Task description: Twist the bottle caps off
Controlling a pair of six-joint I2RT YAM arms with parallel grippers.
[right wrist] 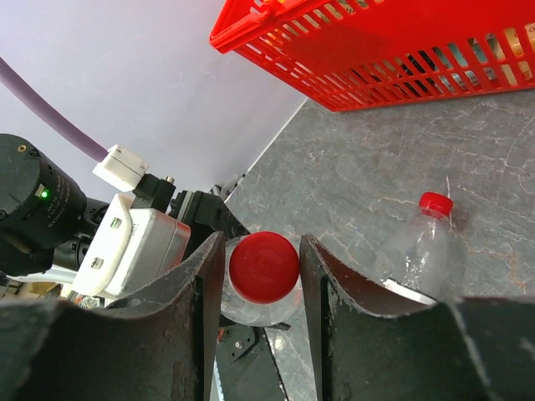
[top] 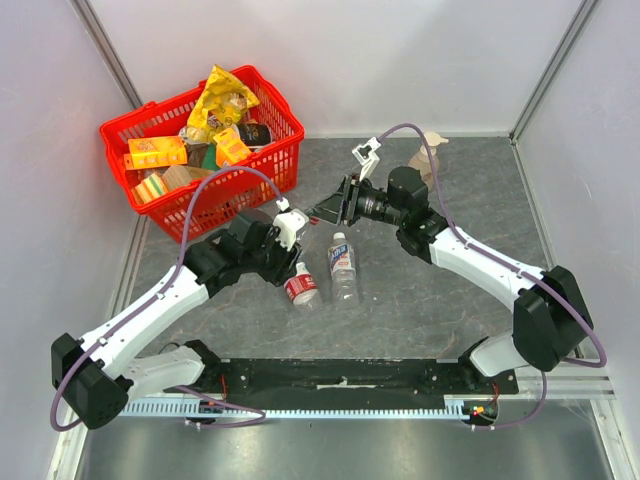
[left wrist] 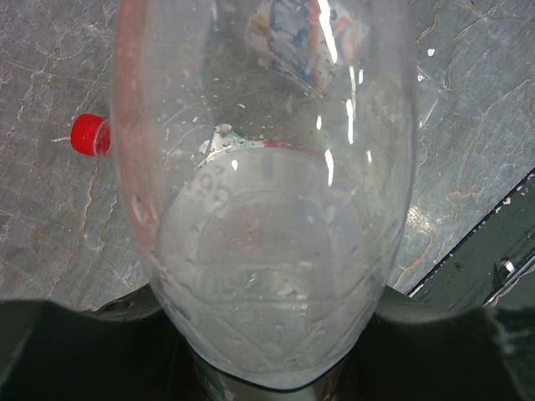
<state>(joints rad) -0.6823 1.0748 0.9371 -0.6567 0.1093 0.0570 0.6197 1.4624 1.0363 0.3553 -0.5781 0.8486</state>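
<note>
Far left, red basket point(top: 255, 180) of snack packs, not in play. Left gripper point(left wrist: 267, 368) is clamped on the body of the held bottle point(left wrist: 267, 251), which is up off the table point(top: 430, 300) with its neck aimed at the other arm; its clear wall fills the left wrist view. On the table under the claws lie the near loose bottle point(top: 302, 288) and, just beside it, the second loose bottle point(top: 344, 268), both on their sides, touched by neither gripper. The right wrist view shows one of them with a spare red cap point(right wrist: 435, 204) on. The red cap point(right wrist: 264, 266) of the held bottle sits square between the fingers of the right gripper point(right wrist: 262, 255): jaws narrow, one each side of the cap rim, but whether they actually bite I cannot tell. Far right at the back, beige pump bottle point(top: 432, 150), ignore. Step, as I judge it: first cap, grasp stage, and the cap looks fully seated. Next move calls for a firm pinch on the cap, then a wrist roll along the bottle's axis in the loosening direction, while the left holds hard so the thin bottle neither spins nor buckles; likely more than one regrasp.
</note>
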